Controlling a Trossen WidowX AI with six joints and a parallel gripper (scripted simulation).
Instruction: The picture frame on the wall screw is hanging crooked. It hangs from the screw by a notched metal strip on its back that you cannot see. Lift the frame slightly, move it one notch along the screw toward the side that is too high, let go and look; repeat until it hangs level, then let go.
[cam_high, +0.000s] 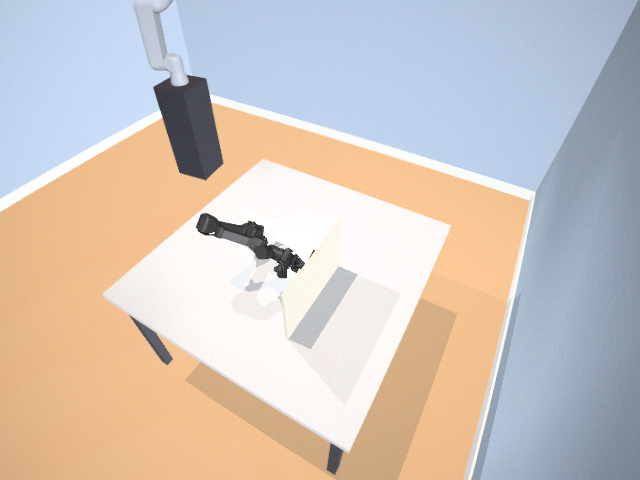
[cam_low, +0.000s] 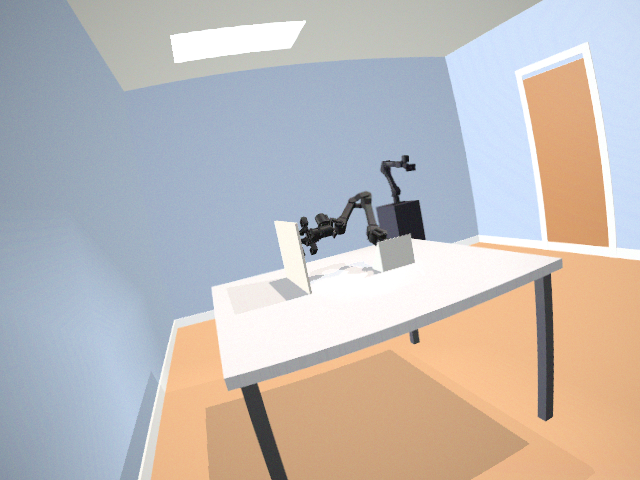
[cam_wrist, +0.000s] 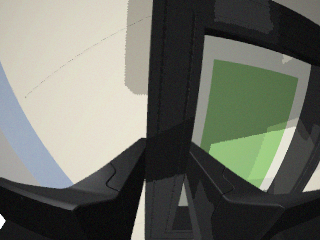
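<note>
In the top view, left to right, I count one tall dark pedestal (cam_high: 193, 129) (cam_low: 408, 222) carrying a jointed arm (cam_high: 150, 38) (cam_low: 391, 180), one white rectangular table (cam_high: 217, 330) (cam_low: 387, 315), my one black six-joint arm (cam_high: 235, 236) (cam_low: 369, 212) and one upright cream board (cam_high: 312, 281) (cam_low: 290, 253). The exterior view adds one light grey block (cam_low: 397, 253) right of the board, and I can see three dark table legs there, two from the top.

The pedestal's arm is cut off by my top picture. I can't make out the picture frame properly from top or exterior. My wrist view shows it against the board's cream face: one black rectangular picture frame (cam_wrist: 172, 85) around one green panel (cam_wrist: 250, 105) with a pale border, its upper and right parts cropped. Its notched strip and the screw are hidden, and I can't tell how level it hangs.

My black two-fingered claw (cam_high: 301, 265) (cam_low: 306, 240) (cam_wrist: 164, 146) is nearly closed, clenched on the frame's left side bar, one finger on either side.
</note>
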